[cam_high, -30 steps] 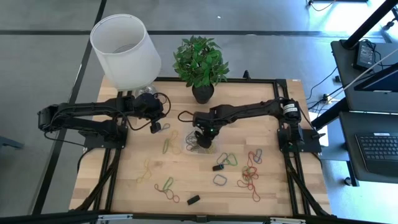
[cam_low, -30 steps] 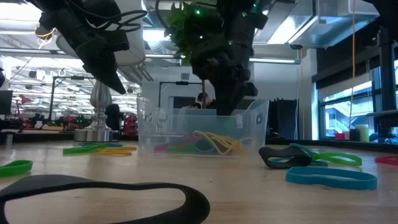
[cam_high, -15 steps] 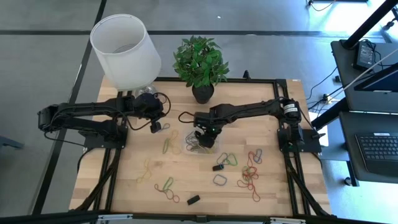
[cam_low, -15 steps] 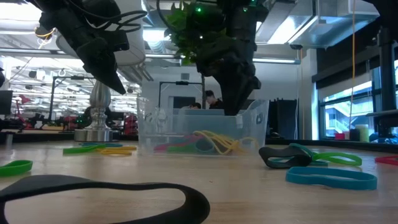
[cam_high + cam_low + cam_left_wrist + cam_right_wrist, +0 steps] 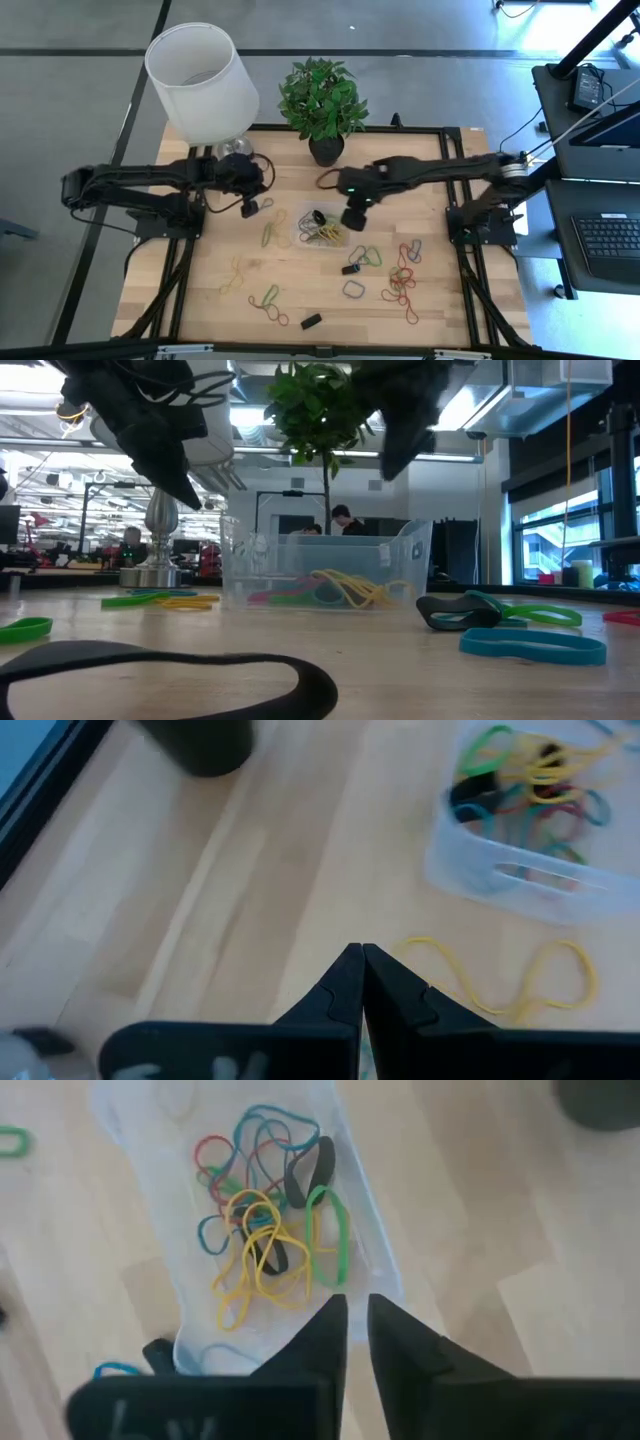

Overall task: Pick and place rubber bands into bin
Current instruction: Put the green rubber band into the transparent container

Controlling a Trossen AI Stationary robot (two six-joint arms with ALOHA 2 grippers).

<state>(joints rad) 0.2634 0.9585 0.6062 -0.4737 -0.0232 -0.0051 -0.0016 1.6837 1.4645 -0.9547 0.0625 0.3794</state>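
High view | bin (image 5: 322,231) at frame centre, bands (image 5: 402,275) scattered lower right | we see right gripper (image 5: 354,219) narrow, empty, beside bin; left gripper (image 5: 249,203) pinched closed, left of centre | we judge bands light, floppy: pinch one strand.

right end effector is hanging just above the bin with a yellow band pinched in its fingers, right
Not quite. The right end effector does hang just above the bin, but it holds nothing: the right wrist view shows an empty gap between its fingers, and the yellow bands lie inside the bin.
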